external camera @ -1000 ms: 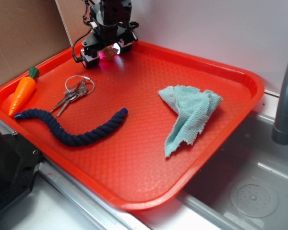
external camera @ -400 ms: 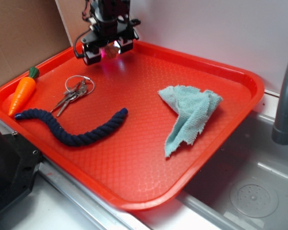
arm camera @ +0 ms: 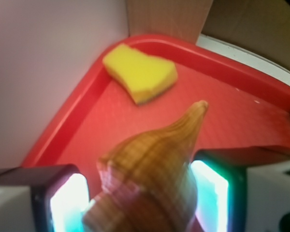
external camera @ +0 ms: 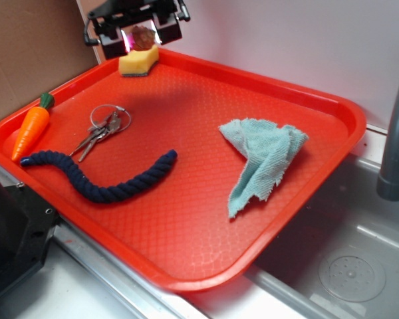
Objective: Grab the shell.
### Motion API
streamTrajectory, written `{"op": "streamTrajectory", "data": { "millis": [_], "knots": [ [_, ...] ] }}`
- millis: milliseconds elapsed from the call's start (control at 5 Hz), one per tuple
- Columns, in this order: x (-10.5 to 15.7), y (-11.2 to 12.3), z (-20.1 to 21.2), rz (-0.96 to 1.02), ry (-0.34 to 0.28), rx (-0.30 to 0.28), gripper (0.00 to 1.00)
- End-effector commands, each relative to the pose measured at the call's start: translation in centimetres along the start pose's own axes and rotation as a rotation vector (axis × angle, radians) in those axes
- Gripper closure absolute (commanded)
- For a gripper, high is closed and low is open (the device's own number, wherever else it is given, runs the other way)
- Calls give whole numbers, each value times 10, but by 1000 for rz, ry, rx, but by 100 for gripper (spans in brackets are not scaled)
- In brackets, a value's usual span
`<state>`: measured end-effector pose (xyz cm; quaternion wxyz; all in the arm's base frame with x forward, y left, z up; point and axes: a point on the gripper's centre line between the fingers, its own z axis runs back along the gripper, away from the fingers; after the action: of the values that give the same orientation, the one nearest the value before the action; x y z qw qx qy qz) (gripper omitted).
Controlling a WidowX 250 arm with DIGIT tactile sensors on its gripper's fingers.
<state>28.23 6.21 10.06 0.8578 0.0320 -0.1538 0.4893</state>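
The tan, ridged shell (arm camera: 150, 174) fills the lower middle of the wrist view, its pointed tip aimed up and to the right. My gripper (arm camera: 142, 203) is shut on it, a glowing pad (arm camera: 67, 203) pressed against each side. From the exterior view the gripper (external camera: 141, 36) hangs in the air above the tray's far-left corner, with the shell (external camera: 143, 36) between its fingers and off the tray floor.
A yellow sponge (external camera: 138, 62) lies in the far-left corner of the red tray (external camera: 332, 106), just below the gripper. A toy carrot (external camera: 30, 131), keys (external camera: 101, 130), a dark blue rope (external camera: 100, 176) and a light blue cloth (external camera: 263, 159) lie on the tray. A sink and faucet (external camera: 396, 133) are at the right.
The gripper has risen from the tray floor with the shell held in it and shifted slightly left. The yellow sponge, hidden under it before, now shows.
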Motion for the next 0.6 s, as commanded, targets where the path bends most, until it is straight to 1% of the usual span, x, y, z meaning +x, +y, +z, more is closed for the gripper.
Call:
{"op": "streamTrajectory", "data": {
  "millis": [0, 200, 400],
  "knots": [
    [-21, 19, 83, -427, 252, -138, 100],
    [-28, 27, 99, -529, 272, -151, 100],
    [-40, 40, 119, -675, 277, -160, 100]
  ]
}}
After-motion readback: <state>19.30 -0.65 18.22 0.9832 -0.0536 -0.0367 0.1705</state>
